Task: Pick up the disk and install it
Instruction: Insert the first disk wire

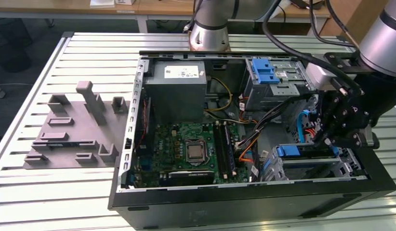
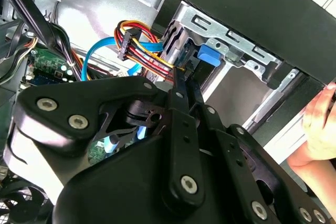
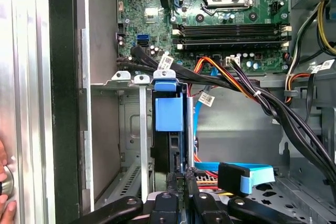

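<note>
One disk [image 3: 169,109], edge-on with blue carrier tab, sits in drive cage [image 1: 313,166] at 4 o'clock of open computer case [image 1: 130,144]. Gripper [image 1: 328,139] fingers narrowed at disk's rear edge; grasp unclear. Risk: cable bundle [image 3: 247,87] close by, could snag.

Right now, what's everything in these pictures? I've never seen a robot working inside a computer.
Computer case: one, black, open, on the slatted metal table.
Motherboard: one, green, on the case floor.
Power supply: one, grey, at the case's far end.
Disk: one, blue carrier, standing in the drive cage by the gripper.
Cables: several, blue, red, yellow, orange, black, beside the cage.
Fixture block: one, grey, at the exterior view's left.
Person's hand: one, at the case's outer edge.
Gripper: one, black, over the drive cage.
</note>
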You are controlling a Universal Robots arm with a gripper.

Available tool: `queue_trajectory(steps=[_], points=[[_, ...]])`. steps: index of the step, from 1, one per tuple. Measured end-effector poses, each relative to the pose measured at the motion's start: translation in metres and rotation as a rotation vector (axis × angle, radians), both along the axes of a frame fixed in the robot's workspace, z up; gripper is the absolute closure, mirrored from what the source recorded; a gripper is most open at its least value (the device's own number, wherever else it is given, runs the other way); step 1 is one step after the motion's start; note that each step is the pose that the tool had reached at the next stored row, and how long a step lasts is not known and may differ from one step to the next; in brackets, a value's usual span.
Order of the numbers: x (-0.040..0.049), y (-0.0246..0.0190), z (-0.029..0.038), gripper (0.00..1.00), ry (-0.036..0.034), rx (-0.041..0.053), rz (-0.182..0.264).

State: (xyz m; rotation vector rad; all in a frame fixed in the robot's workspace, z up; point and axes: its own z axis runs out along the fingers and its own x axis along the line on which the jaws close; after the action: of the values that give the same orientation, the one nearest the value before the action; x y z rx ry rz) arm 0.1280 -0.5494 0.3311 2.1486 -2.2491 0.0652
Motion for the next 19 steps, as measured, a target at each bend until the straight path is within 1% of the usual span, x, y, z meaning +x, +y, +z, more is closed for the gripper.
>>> queue_trajectory(steps=[5, 11, 13, 14, 17, 19], points=[[0.0, -0.0003, -0.0029, 0.82, 0.0, -0.0003, 0.0], [0.0, -0.0003, -0.003, 0.81, 0.0, 0.0005, 0.0], [0.0, -0.0003, -0.0007, 0.81, 0.0002, 0.0011, 0.0], [0.0, -0.0003, 0.0012, 0.75, 0.0002, 0.0005, 0.0], [0.0, -0.0003, 0.0065, 0.75, 0.0006, 0.0004, 0.0], [0.0, -0.0003, 0.0081, 0.75, 0.0009, 0.0005, 0.0]])
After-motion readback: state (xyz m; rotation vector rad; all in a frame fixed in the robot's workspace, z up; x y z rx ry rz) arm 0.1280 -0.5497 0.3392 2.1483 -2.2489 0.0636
